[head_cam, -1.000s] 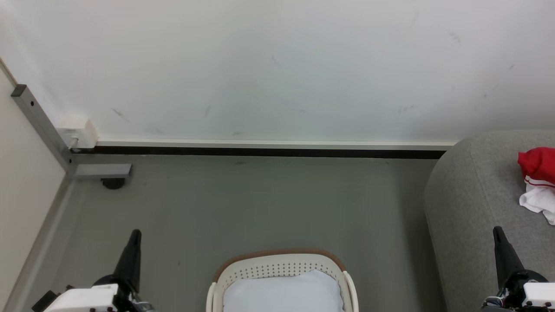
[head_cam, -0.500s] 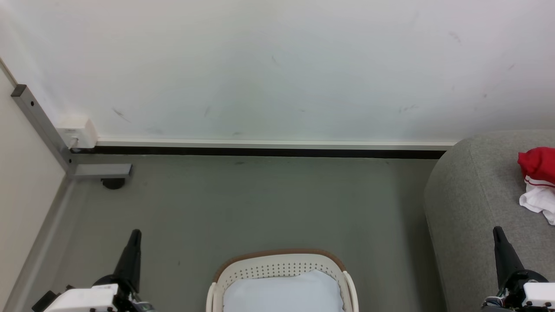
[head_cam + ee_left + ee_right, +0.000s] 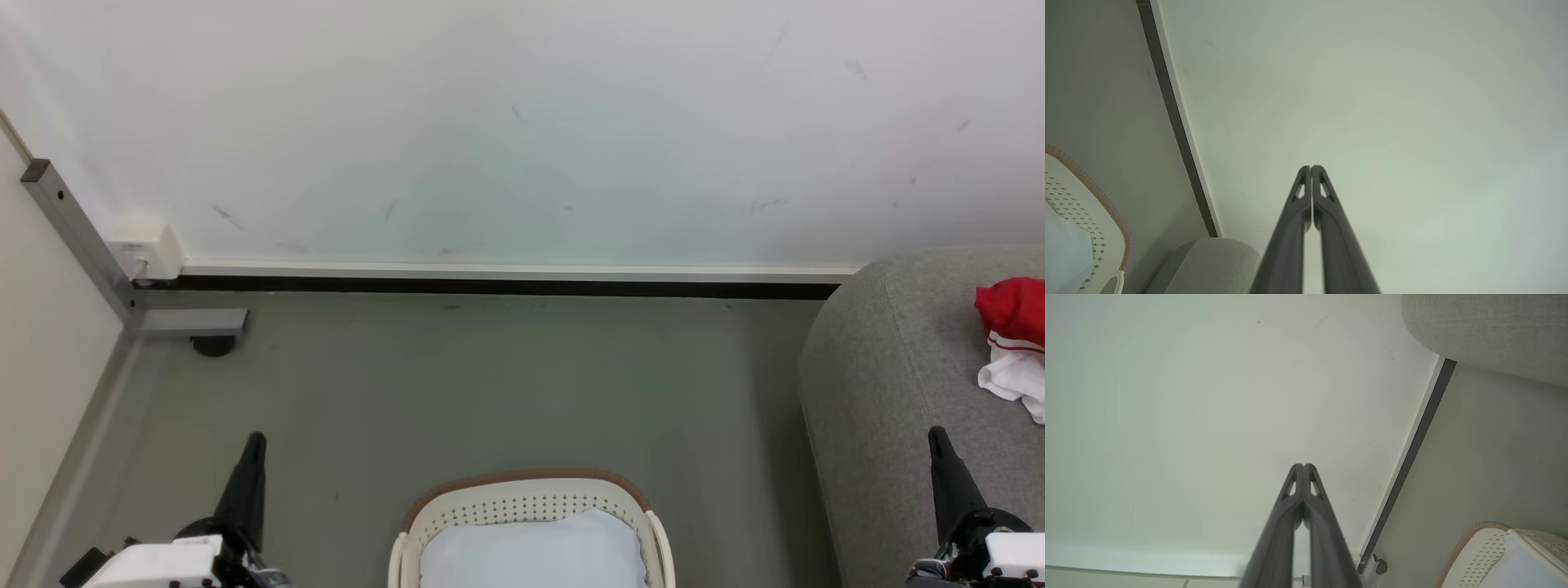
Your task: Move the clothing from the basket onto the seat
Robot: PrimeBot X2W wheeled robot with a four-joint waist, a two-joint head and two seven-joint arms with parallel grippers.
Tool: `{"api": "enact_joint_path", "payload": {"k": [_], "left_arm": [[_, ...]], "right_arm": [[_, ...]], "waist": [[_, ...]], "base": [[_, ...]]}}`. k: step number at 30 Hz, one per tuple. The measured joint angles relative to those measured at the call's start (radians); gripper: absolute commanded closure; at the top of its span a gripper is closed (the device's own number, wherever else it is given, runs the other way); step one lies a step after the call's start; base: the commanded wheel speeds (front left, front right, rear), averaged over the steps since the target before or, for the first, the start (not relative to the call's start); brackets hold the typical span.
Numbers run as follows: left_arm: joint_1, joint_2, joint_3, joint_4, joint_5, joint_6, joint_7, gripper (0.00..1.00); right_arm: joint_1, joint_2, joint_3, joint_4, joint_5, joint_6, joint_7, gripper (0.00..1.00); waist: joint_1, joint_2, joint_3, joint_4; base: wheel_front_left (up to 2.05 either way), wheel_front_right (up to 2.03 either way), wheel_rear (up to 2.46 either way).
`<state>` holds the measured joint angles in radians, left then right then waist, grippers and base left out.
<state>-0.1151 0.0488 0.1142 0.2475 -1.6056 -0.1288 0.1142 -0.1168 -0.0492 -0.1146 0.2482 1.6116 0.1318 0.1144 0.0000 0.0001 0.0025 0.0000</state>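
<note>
Clothing lies on the seat at the right edge of the head view. It is a bright red bundle with white trim and thin stripes, bunched on the grey cushion. The frame cuts it off, so I cannot tell whether it is one garment or both. The basket stands on the floor in front of me, between my arms. The part of its inside that I see holds a pale bluish-white pad; its near part is out of frame. My left gripper hangs over the floor to the left of the basket, fingers pressed together with nothing between them. My right gripper is likewise closed and empty, by the seat's grey side, well apart from the red bundle. I judge the move done or nearly so. What is left is to check the basket's hidden near part for a second garment.
</note>
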Motion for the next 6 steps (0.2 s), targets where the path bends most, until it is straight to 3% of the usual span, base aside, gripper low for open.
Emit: {"api": "enact_joint_path", "payload": {"k": [6], "left_arm": [[0.000, 0.000, 0.000, 0.000, 0.000, 0.000, 0.000, 1.00]], "right_arm": [[0.000, 0.000, 0.000, 0.000, 0.000, 0.000, 0.000, 1.00]], "waist": [[0.0000, 0.0000, 0.000, 0.000]], "base": [[0.00, 0.00, 0.00]]}}
